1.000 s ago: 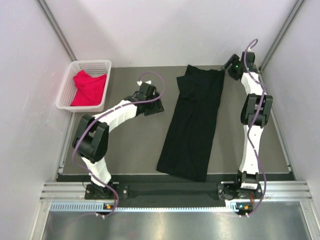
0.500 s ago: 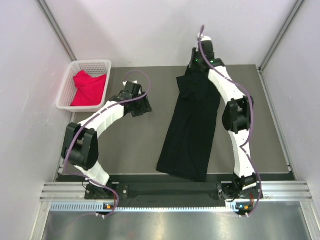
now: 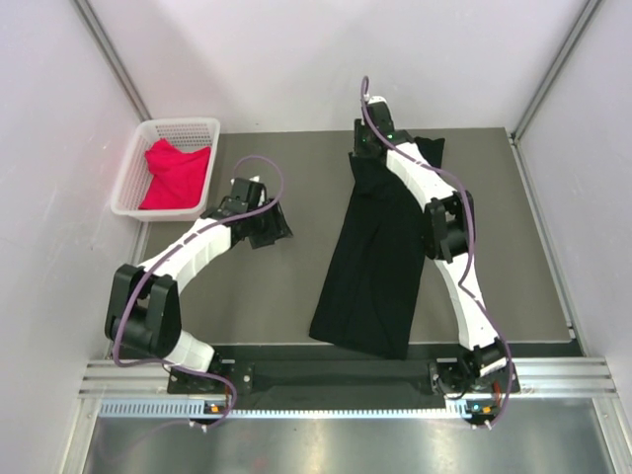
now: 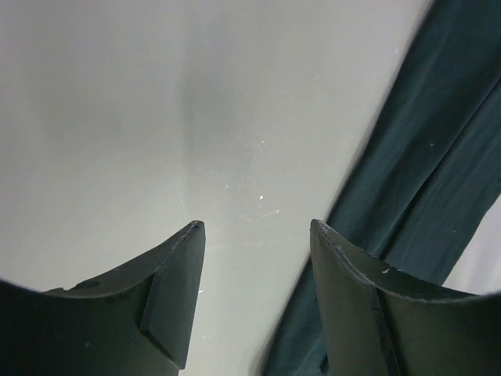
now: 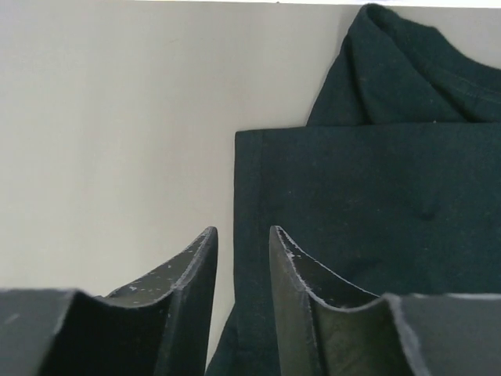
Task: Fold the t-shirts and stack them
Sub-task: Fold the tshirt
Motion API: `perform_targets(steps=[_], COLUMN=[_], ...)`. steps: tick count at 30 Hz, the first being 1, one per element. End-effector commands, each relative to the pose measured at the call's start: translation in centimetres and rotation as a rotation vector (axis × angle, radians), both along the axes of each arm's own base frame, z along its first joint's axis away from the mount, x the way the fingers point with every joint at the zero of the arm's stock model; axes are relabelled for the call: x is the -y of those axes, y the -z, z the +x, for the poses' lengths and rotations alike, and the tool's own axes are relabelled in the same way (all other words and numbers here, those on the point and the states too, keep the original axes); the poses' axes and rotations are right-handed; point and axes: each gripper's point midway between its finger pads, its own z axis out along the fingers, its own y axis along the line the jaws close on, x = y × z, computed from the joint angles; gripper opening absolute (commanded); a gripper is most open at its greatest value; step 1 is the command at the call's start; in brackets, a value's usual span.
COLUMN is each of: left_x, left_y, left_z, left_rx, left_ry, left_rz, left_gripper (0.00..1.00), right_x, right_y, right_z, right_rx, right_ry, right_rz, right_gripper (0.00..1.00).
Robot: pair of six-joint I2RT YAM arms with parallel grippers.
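black t-shirt laid long on surface, right of centre, looks folded lengthwise into a strip, prob ready for next fold. right fingers at its far left corner, nearly together w/ slim gap, nothing clamped; lined up on the edge, likely to pinch it. left fingers wide apart, empty, over bare surface beside the shirt. red t-shirt bunched in basket, not yet folded.
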Motion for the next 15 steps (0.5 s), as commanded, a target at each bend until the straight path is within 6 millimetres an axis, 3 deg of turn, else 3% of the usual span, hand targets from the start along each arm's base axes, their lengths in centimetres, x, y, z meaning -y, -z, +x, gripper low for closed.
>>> perform_targets(steps=[1, 15], left_x=[0.2, -0.1], left_y=[-2.0, -1.8], left_z=[0.6, 0.9], left_rx=[0.069, 0.05], left_ry=[-0.007, -0.041], left_rz=[-0.061, -0.123], left_gripper=[0.61, 0.61], right_x=[-1.5, -2.0], right_y=[-0.9, 4.7], right_z=[0.4, -0.6], right_rx=[0.038, -0.088], right_ry=[-0.001, 0.005], right_rz=[0.021, 0.041], right_gripper=[0.34, 0.44])
